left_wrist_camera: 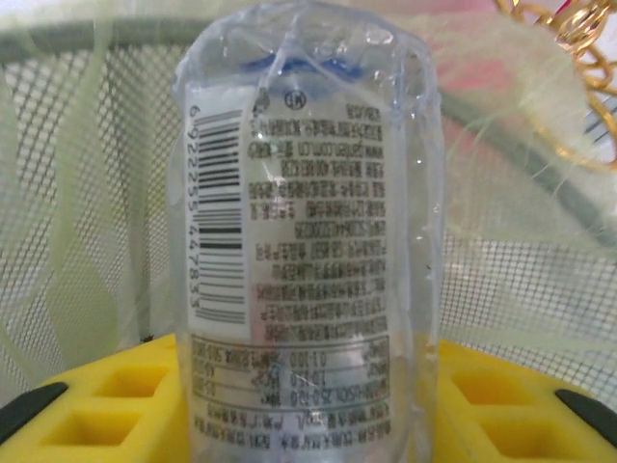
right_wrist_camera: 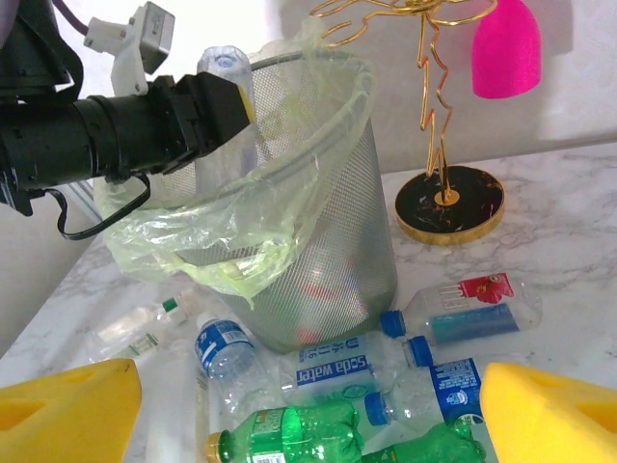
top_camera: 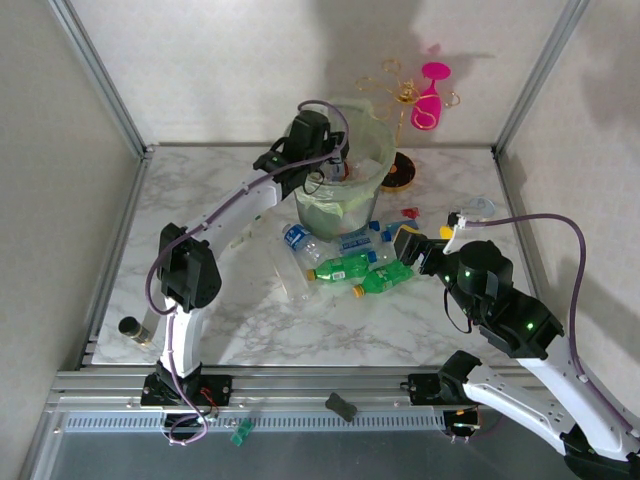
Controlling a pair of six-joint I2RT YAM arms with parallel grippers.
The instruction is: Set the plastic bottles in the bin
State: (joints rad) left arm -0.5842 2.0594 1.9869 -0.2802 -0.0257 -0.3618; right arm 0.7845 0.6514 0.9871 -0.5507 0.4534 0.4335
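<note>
Our left fingers point(left_wrist_camera: 125, 395) grip a clear bottle point(left_wrist_camera: 308, 241) over the bin point(right_wrist_camera: 333, 231); our right fingers point(right_wrist_camera: 67, 415) gape wide above bottles point(right_wrist_camera: 289, 429) on the counter point(right_wrist_camera: 569, 231)

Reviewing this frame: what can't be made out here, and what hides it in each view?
Bin contents: top view, the left arm and bag liner cover the opening.
Clear bottle lower end: left wrist view, cut off by the bottom edge; its small print is too blurred to read.
Green bottles: right wrist view, cut off by the bottom edge.
</note>
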